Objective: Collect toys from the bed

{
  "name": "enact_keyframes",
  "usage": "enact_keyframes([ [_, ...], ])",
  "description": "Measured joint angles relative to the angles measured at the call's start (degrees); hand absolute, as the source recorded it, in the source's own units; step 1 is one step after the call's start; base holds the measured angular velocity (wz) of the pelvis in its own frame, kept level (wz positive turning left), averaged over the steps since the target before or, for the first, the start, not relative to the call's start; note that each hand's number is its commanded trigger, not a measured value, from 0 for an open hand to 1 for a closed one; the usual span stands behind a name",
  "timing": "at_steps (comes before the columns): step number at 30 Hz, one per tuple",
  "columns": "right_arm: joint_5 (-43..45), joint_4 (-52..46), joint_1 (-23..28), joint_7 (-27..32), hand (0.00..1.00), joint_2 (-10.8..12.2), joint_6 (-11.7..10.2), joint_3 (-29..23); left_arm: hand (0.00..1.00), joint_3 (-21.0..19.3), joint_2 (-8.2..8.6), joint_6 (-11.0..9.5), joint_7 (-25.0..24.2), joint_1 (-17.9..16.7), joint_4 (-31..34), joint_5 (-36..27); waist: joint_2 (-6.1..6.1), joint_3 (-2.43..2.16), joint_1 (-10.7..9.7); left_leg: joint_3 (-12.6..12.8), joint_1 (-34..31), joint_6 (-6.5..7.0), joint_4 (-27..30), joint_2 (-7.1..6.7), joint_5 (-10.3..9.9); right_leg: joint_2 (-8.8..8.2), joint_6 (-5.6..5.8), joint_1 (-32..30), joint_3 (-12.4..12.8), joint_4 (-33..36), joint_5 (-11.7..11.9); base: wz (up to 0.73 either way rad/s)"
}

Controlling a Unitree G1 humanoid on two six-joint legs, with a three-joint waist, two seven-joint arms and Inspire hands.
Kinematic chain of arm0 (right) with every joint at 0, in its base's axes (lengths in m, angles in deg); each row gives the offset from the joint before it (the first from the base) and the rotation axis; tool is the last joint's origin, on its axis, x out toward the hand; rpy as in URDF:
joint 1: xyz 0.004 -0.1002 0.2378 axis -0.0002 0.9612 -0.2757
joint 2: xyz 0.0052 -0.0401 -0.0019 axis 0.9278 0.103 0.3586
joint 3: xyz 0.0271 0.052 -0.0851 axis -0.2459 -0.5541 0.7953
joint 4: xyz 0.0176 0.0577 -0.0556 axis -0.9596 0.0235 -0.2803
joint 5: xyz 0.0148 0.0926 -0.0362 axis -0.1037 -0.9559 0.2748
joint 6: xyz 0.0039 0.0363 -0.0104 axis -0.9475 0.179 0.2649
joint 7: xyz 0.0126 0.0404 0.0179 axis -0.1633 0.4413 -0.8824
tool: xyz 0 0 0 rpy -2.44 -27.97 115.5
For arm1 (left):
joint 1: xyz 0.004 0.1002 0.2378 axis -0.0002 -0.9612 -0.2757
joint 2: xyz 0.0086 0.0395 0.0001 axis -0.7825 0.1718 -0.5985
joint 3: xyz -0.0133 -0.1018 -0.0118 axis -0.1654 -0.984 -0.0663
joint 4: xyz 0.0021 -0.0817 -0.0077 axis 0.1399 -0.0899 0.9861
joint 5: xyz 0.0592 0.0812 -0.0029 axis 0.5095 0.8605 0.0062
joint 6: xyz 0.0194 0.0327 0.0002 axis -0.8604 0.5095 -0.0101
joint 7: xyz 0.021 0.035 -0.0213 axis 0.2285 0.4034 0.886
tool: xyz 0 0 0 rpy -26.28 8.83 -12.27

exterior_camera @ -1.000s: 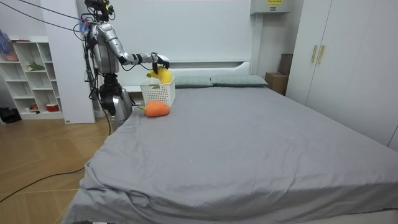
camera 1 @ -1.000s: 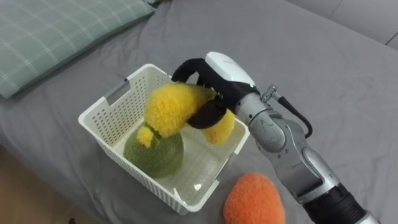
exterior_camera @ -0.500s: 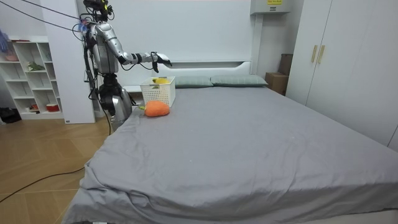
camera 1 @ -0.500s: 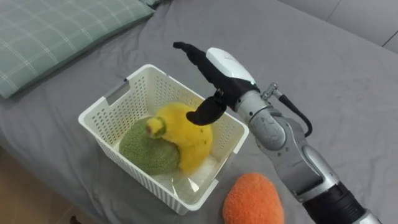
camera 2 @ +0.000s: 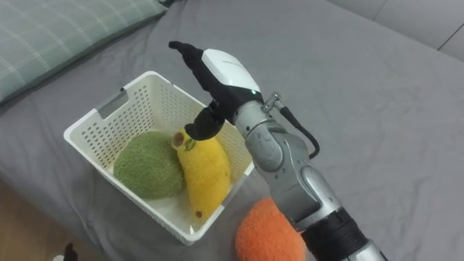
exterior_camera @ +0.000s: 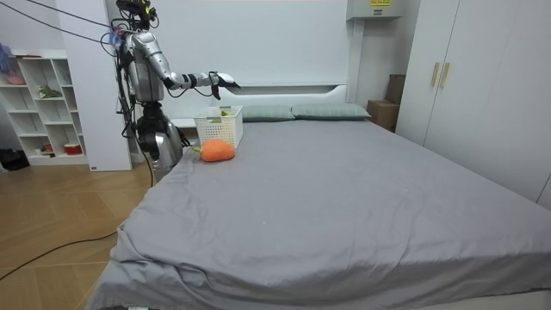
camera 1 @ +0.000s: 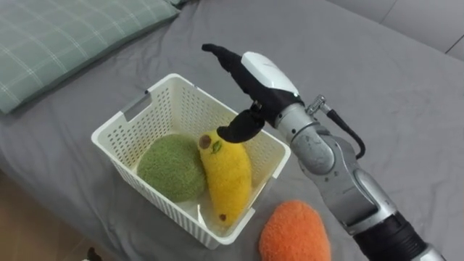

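The bed (exterior_camera: 344,198) takes up most of the room, a wide grey sheet smoothed flat, with checked pillows (exterior_camera: 331,112) along the head edge. Pale wardrobe doors (exterior_camera: 469,77) stand at the room view's right, open white shelves (exterior_camera: 39,103) at its left, and a wooden floor (exterior_camera: 60,224) runs round the bed. The robot stands on that floor at the bed's head-end corner on the room view's left, upright, its right arm stretched out over the mattress.

Close to that corner, near the side edge, sits a white slatted basket (camera 1: 190,109). Inside it lie two plush toys touching one another: a round green toy (camera 1: 171,167) on the robot's left and a long yellow toy (camera 1: 226,177) on its right, stalk end towards the far wall. An orange toy (camera 1: 295,232) lies on the sheet just beside the basket's near right corner — outside it, not yet collected.

The right hand (camera 1: 261,76) hangs above the basket's far rim, fingers straight and spread wide, thumb pointing down, holding nothing.

A second ago that hand had its fingers curled round the yellow toy, lifted over the basket. Half a second ago the fingers had opened and the toy was tumbling onto the green one — now it has settled lengthwise alongside it. The orange toy and the basket have not shifted.
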Motion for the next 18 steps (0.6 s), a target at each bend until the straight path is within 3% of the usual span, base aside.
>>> enact_keyframes([
  [5, -0.4, 0.0, 0.0, 0.0, 0.00, -0.5, 0.0, -1.2, 0.00, -0.2, 0.00, 0.0, -0.2, 0.0, -0.1, 0.0, 0.07, 0.05, -0.9, 0.8, 0.6, 0.00, -0.1, 0.11, 0.0, 0.03, 0.00, 0.0, 0.6, 0.0, 0.0, -0.07],
  [7, -1.7, 0.0, 0.2, 0.0, 0.00, -0.7, 0.0, -1.4, 0.00, -0.3, -0.01, 0.0, -0.4, -0.2, -0.1, -0.2, 0.48, 0.34, -1.4, 1.2, 1.1, 0.00, -0.3, 0.15, 0.0, 0.06, 0.00, 0.4, 1.0, 0.0, 0.0, -0.12],
  [13, -3.6, 0.0, 2.4, 1.3, 0.00, -0.7, 0.0, -3.4, 0.00, -0.5, 0.26, 0.1, -0.3, -0.4, -0.2, -0.6, 0.58, 0.36, -3.5, 1.7, 1.7, 0.00, -0.4, 0.16, 0.0, 0.08, 0.01, 0.8, 1.6, 0.0, 0.0, -0.03],
  [18, -8.2, 0.0, 6.4, 1.3, 0.00, -1.0, 0.0, -6.8, 0.00, -0.5, 0.54, 0.1, -0.3, -0.6, -0.3, -0.7, 1.41, -0.18, -4.6, 2.0, 2.0, 0.01, -0.5, 0.19, 0.0, 0.06, 0.03, 0.8, 1.9, 0.1, 0.0, -0.03],
])
